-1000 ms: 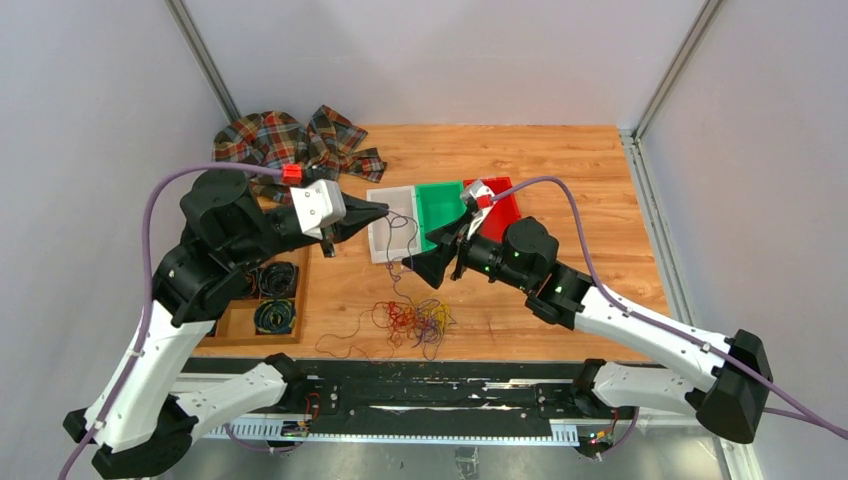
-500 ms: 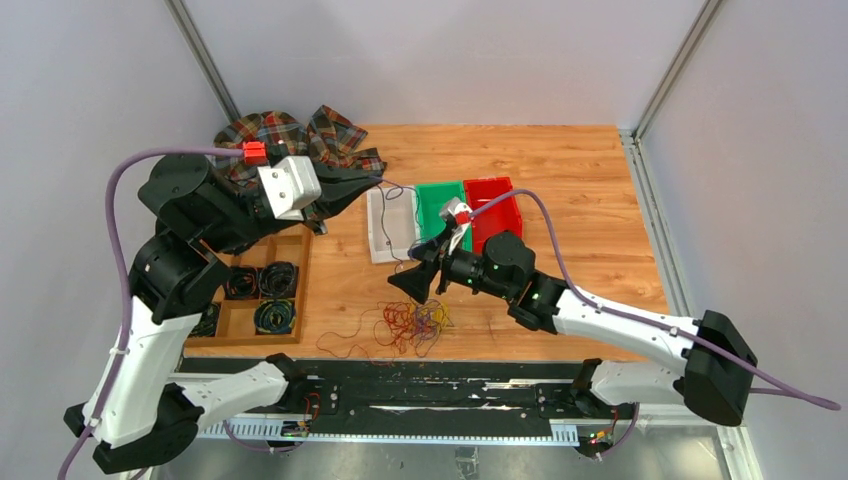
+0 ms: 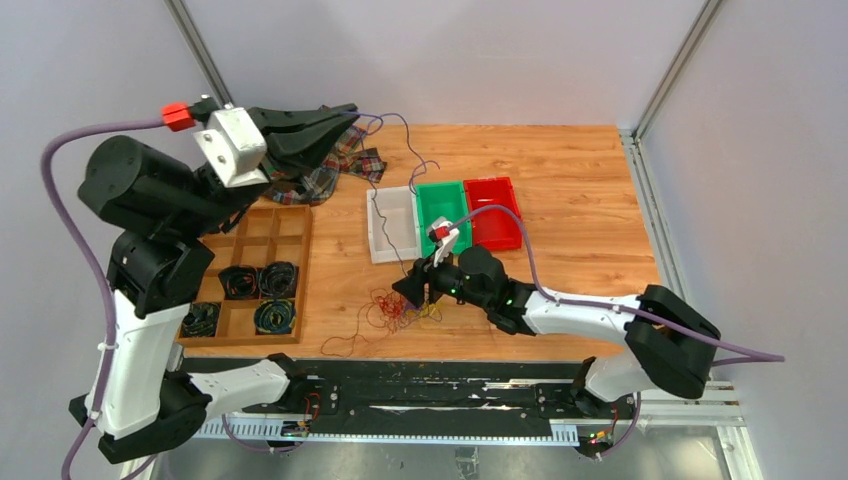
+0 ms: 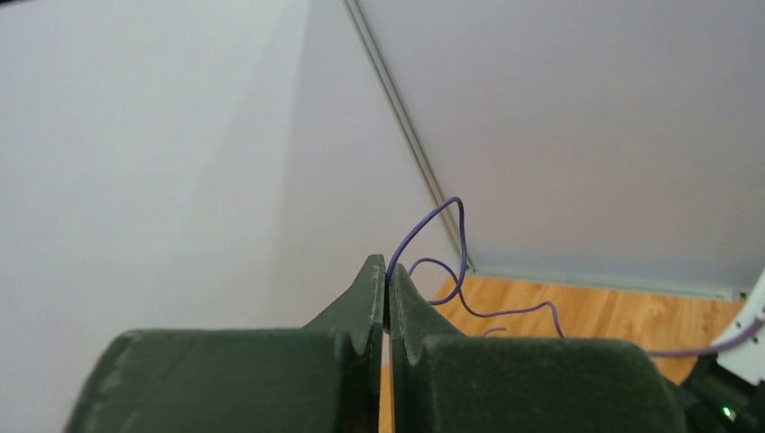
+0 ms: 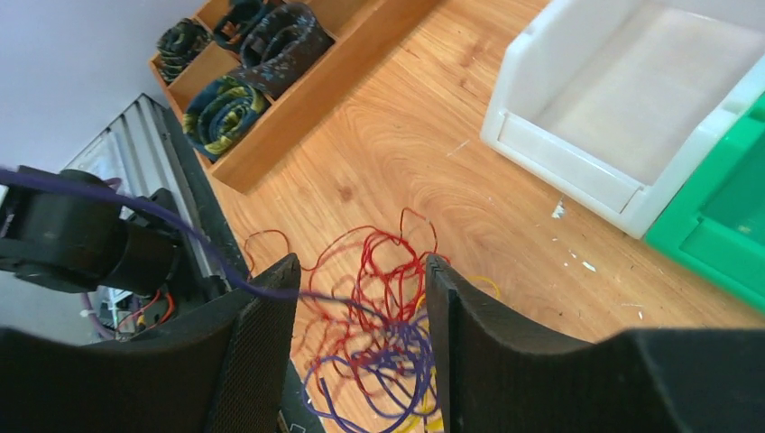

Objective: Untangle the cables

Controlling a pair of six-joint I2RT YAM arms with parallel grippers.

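The cables are a fist-sized tangle (image 3: 398,312) of red, purple and yellow wires on the wooden table near the front edge; it also shows in the right wrist view (image 5: 397,316). My left gripper (image 3: 354,111) is raised high at the back left, shut on one purple wire (image 3: 412,150) that curls in the air and runs down towards the tangle. In the left wrist view the left gripper (image 4: 386,272) pinches that purple wire (image 4: 456,236) at its tips. My right gripper (image 3: 407,293) is open, low over the tangle; in its own view the right gripper (image 5: 361,275) straddles the strands.
A wooden tray (image 3: 292,222) with dark coiled cords sits at the left. White (image 3: 378,238), green (image 3: 428,195) and red (image 3: 497,187) bins stand behind the tangle. A plaid cloth (image 3: 340,165) lies at the back left, under the left gripper.
My left gripper has risen and swung back and left, drawing the purple wire up. My right gripper has come down and towards the front-left onto the tangle.
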